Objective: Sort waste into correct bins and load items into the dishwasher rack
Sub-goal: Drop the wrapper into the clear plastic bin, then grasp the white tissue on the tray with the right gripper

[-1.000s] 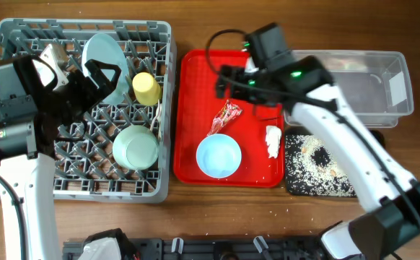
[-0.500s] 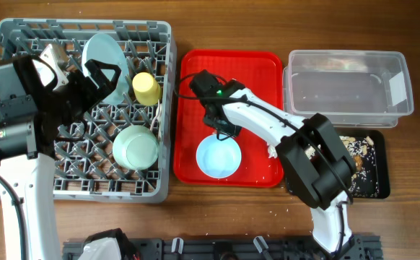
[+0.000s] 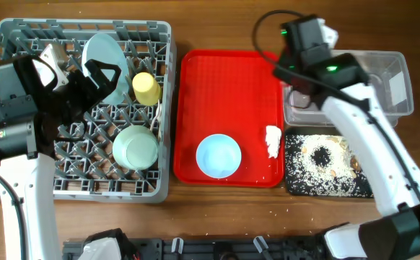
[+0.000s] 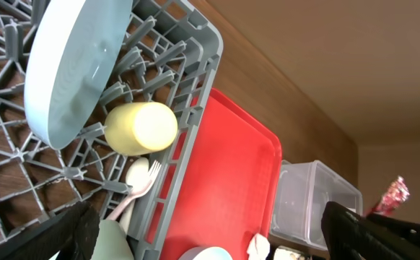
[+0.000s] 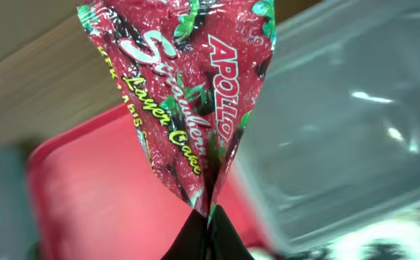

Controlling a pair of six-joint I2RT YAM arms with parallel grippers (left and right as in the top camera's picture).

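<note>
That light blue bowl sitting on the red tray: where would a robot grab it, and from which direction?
Probably by the rim, from straight above. The bowl appears to sit mouth-up on the red tray, so one end effector finger can go inside the wall and one outside. The part of the rim facing away from the tissue looks safest.

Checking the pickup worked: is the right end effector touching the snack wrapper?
Touching. The right wrist view shows the right end effector pinching the snack wrapper by its tip.
</note>
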